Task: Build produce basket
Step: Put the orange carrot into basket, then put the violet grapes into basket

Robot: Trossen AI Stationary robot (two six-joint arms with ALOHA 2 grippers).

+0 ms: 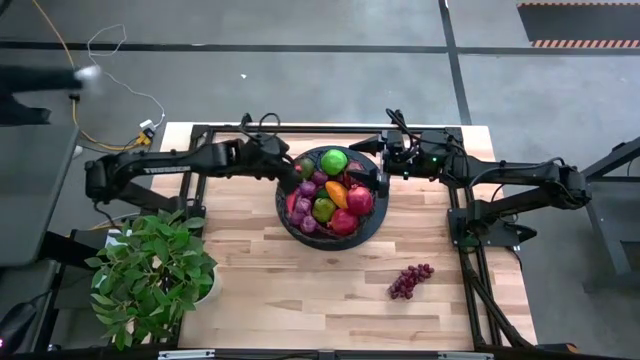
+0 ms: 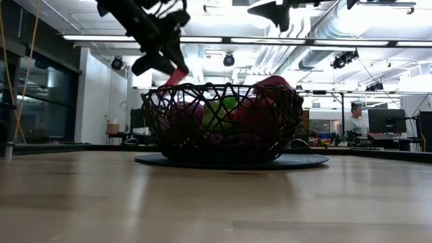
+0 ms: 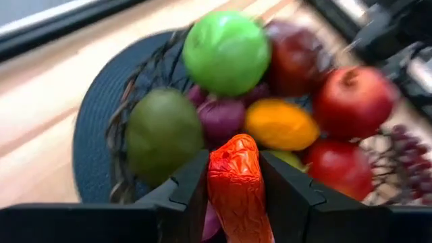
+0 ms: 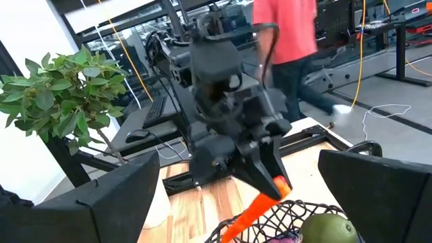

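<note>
- The left end effector point(image 3: 233, 196) is clamping the red-orange pepper point(image 3: 235, 185) over the basket point(image 1: 290, 222) rim.
- The right end effector point(image 1: 372, 178), fingers apart, is hovering above the basket's far side.
- A grape bunch point(image 1: 410, 280) is lying on the counter point(image 1: 300, 290).

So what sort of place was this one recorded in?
Probably a robotics lab or workshop: exposed ceiling ducts, a person at a monitor behind the table, and cables across a concrete floor.

black mesh basket point(image 1: 296, 226) heaped with produce, red-orange pepper point(image 3: 235, 185) tilted over its rim, purple grapes point(image 1: 410, 280) apart on table
</note>
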